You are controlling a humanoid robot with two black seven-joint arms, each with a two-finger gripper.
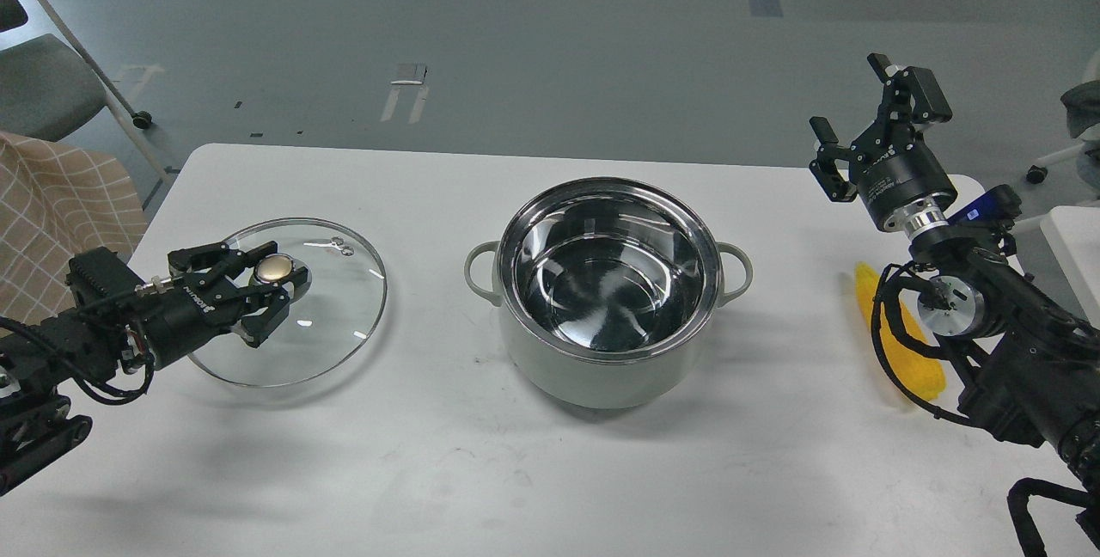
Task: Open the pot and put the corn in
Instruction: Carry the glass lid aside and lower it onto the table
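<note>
The pot (pixel 601 378) stands open in the middle of the white table, its shiny steel inside empty. Its glass lid (pixel 335 316) lies low on the table at the left. My left gripper (pixel 258 286) is shut on the lid's brass knob (pixel 275 268), a finger on either side. The yellow corn (pixel 921 370) lies on the table at the right, partly hidden behind my right arm. My right gripper (pixel 864 123) is open and empty, raised above the table's far right corner, well above the corn.
The white table (pixel 430 471) has its far edge just behind the pot. A grey chair (pixel 39 88) and a checked cloth (pixel 60 196) are off the table's left side. Another white surface (pixel 1072 239) sits at the far right.
</note>
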